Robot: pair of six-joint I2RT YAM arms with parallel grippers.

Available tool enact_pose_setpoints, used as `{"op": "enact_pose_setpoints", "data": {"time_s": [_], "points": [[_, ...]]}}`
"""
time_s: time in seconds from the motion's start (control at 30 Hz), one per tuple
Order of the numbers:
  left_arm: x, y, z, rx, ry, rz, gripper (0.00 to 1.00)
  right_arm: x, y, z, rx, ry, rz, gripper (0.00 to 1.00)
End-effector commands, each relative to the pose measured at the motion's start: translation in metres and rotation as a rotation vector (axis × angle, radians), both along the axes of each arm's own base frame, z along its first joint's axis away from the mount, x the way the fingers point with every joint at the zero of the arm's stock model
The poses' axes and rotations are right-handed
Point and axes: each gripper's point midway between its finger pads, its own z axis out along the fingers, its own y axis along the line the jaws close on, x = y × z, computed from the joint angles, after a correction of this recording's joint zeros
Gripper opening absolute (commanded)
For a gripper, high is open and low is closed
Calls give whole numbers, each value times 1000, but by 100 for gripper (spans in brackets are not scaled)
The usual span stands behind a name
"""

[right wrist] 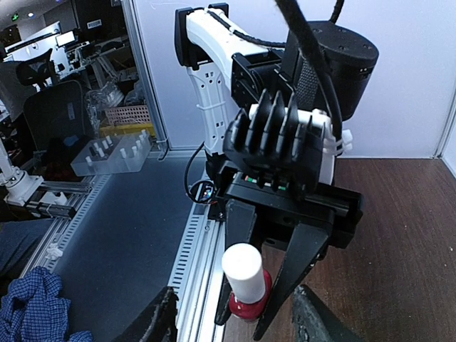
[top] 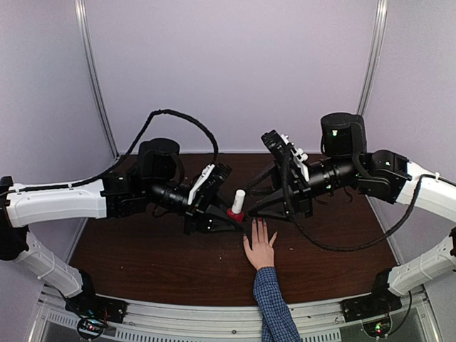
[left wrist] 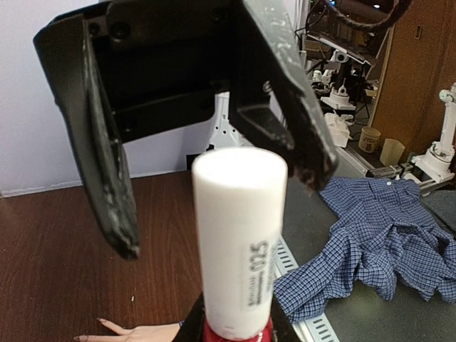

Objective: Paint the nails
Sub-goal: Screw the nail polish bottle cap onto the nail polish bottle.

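From above, the left gripper [top: 229, 222] clamps the base of the red polish bottle [top: 236, 211] mid-table, steadying it for uncapping; the right gripper [top: 247, 204] stands spread beside its white cap [top: 239, 199].

The hand [top: 260, 246] lies flat towards the near edge, and the nails [top: 257, 223] point away, along the fingers.

The left wrist view shows the cap upright between open right jaws.

The right wrist view shows left jaws pinching the bottle.

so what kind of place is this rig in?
Likely a robotics lab or workshop: a walled test cell around a wooden table, beyond it other white robot arms, an office chair and a rack of white parts.
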Motion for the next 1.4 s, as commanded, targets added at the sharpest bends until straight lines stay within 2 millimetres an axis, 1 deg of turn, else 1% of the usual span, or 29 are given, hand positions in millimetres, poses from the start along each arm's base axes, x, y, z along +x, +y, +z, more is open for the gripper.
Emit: {"op": "enact_pose_setpoints", "data": {"time_s": [0.0,0.2,0.27,0.37,0.5,0.6,0.73,0.9,1.0,1.23,1.37], "points": [[-11,-1,22,-64,-2,-93,0,-11,4,14,38,3,75,54],[-13,-2,22,-63,10,-120,0,-13,12,16,50,6,99,54],[-13,-2,21,-63,12,-121,0,-14,15,15,51,6,106,52],[-13,-3,22,-63,17,-121,0,-14,17,13,45,4,110,46],[-14,-2,23,-68,17,-121,0,-15,18,12,37,2,112,32],[-10,-2,24,-73,9,-94,0,-15,18,11,33,2,108,24],[0,-4,24,-69,-6,-22,0,-15,18,8,25,0,104,15],[10,-4,25,-75,-24,45,0,-12,19,5,15,-8,86,8],[21,-3,27,-85,-21,121,0,-8,19,2,7,-16,64,5],[49,1,32,-106,-31,297,0,16,20,-6,-26,-40,-75,1],[74,-1,34,-111,-12,433,0,36,22,-13,-54,-47,-182,0]]}}
